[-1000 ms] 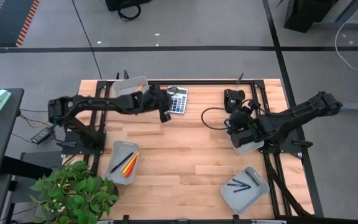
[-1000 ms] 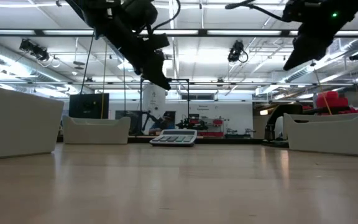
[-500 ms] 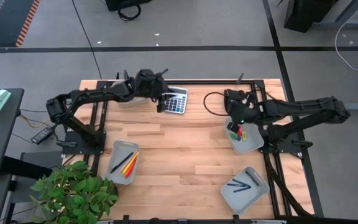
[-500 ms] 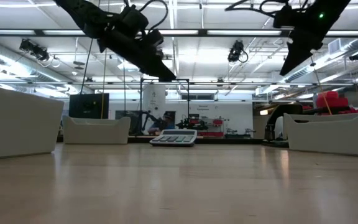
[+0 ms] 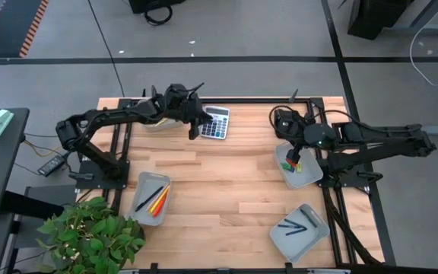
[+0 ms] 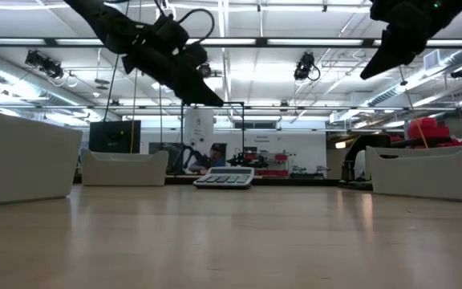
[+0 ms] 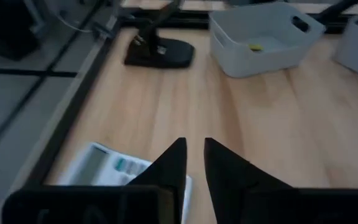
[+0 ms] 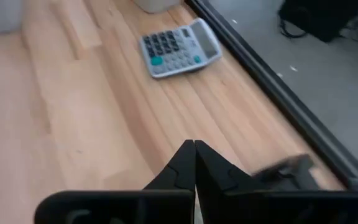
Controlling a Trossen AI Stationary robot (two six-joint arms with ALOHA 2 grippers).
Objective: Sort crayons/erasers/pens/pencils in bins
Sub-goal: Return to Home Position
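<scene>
My left gripper hangs above the table beside the grey-white calculator. It is open by a narrow gap, with nothing between its fingers. My right gripper hovers shut and empty over the right bin, where small coloured erasers lie on the floor. The near-left bin holds pencils and crayons. Dark pens lie in the near-right bin. My left arm mostly covers the far-left bin.
The calculator lies flat near the far edge. A black box-like device sits far right. A potted plant stands off the near-left corner. Bare wood lies between the bins.
My right gripper has turned and closed above the right bin, and the erasers inside now show. My left arm has swung toward the far edge and turned, and its gripper now points right and slantwise down beside the calculator.
</scene>
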